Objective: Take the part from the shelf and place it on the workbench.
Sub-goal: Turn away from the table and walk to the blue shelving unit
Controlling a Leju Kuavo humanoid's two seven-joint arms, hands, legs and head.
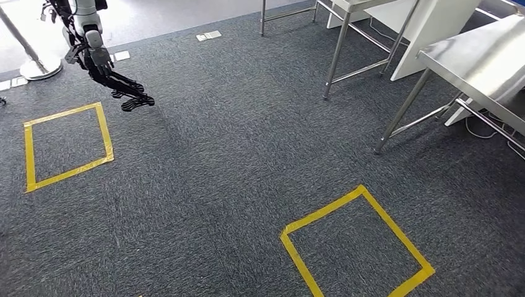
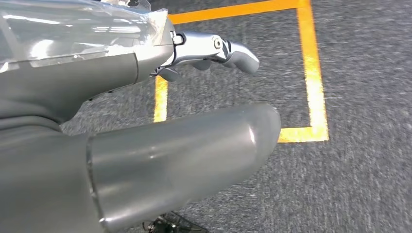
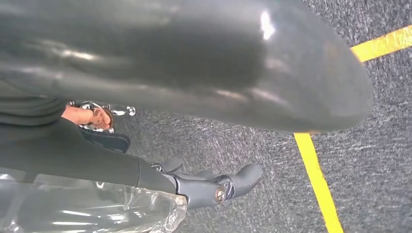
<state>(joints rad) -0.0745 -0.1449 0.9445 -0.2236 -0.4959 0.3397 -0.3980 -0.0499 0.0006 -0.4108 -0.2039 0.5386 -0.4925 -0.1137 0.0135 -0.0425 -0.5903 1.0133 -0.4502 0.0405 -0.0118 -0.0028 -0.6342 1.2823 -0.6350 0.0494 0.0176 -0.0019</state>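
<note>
Left wrist view gives you grey carpet (image 1: 235, 154) with the left hand (image 1: 121, 86) hanging low, its fingers apart and carrying nothing, beside a yellow tape square (image 1: 106, 133). At the other wrist, the right hand (image 3: 160, 179) likewise has its fingers out straight around nothing. Where the part is you cannot tell; neither hand has it. Both arms hang down probably because you are between stations. The steel tabletop (image 1: 483, 55) at the right may be the workbench.
</note>
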